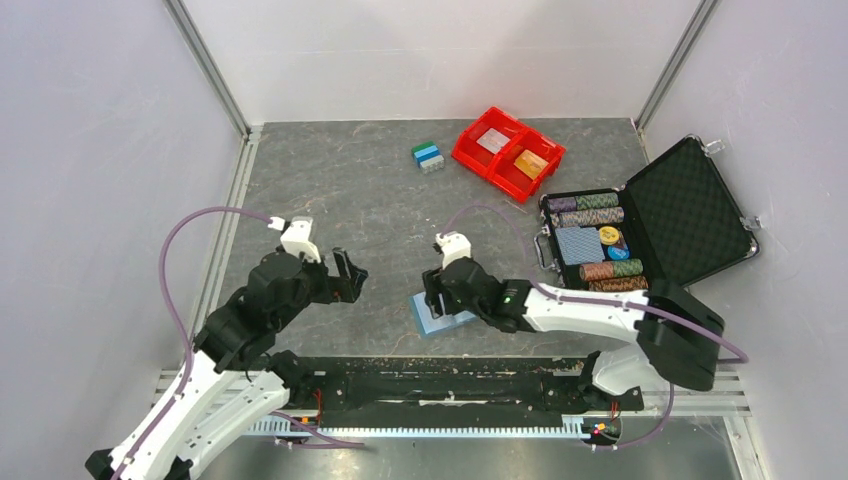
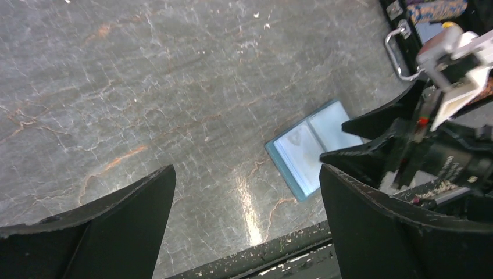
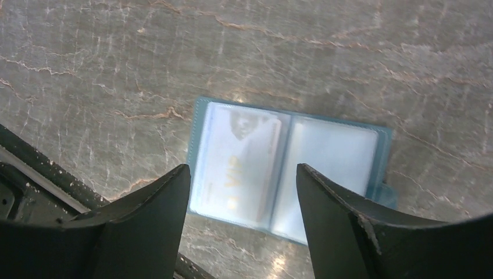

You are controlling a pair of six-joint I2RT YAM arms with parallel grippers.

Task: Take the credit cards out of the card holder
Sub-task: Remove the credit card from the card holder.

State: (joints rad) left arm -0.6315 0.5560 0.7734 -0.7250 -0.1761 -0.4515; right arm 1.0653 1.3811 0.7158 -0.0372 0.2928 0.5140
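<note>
The light-blue card holder [image 3: 325, 157] lies spread open on the grey table near its front edge. Behind its left panel shows a pale credit card [image 3: 232, 174] with gold lettering; the right panel looks blank. My right gripper [image 3: 242, 170] hovers just over the holder [image 1: 447, 322], open, with nothing between its fingers. My left gripper [image 2: 247, 173] is open and empty to the holder's [image 2: 302, 145] left, apart from it. In the top view, an orange card [image 1: 530, 163] and a whitish card [image 1: 492, 140] lie in separate compartments of the red bin [image 1: 470, 152].
A black foam-lined case [image 1: 690, 205] stands open at the right with poker chips [image 1: 590, 210] and a blue patterned deck [image 1: 578, 244]. A small blue, green and white block [image 1: 428, 156] sits beside the bin. The table's black front rail [image 2: 273, 256] runs just below the holder.
</note>
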